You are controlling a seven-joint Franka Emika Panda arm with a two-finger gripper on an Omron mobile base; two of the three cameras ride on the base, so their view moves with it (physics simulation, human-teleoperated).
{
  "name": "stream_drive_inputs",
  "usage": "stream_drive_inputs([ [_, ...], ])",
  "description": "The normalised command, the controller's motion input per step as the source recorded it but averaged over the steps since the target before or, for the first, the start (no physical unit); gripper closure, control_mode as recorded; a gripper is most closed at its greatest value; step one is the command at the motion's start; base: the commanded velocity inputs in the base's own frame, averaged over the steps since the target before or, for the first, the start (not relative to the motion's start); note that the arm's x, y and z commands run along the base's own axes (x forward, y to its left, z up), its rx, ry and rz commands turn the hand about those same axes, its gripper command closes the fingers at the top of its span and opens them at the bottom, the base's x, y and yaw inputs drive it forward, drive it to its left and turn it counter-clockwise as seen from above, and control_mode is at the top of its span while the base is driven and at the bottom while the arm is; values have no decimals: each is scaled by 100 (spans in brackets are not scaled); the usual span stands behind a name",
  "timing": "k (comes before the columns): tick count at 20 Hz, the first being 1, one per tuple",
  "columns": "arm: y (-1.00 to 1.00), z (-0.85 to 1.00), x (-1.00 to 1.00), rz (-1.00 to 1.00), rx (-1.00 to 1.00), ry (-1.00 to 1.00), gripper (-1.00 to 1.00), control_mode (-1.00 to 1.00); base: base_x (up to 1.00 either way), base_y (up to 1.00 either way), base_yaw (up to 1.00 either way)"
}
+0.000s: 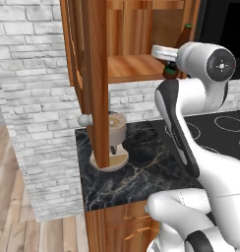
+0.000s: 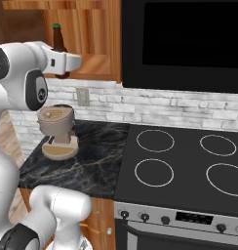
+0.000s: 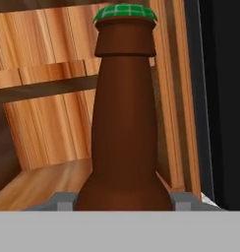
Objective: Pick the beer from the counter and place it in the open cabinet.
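Hand view: smooth brown glass beer point(image 3: 124, 123), slim-necked.

wall: white brick point(image 1: 33, 74), running behind the worktop as backsplash point(image 2: 155, 105)
outlet: pale plate point(image 2: 82, 96) on the backsplash
floor: light wood planks point(image 1: 14, 216)
worktop: black veined marble point(image 1: 136, 177)
drawers: reddish wood point(image 1: 124, 226) under the worktop
stove: black top with four ring burners point(image 2: 189, 166), knobs along the front point(image 2: 165, 218)
panel: black, glossy point(image 2: 184, 39) above the stove
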Motion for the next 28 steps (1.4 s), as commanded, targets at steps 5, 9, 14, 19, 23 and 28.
stream_drive_inputs([
  [5,13,0,24,0,0,0,100,-100,0,0,0],
  [9,12,0,24,0,0,0,100,-100,0,0,0],
  [14,5,-1,17,0,0,0,100,-100,0,0,0],
  [19,1,-7,17,0,0,0,100,-100,0,0,0],
  [23,0,-12,18,0,0,0,100,-100,0,0,0],
  [28,0,-11,23,1,0,0,100,-100,0,0,0],
])
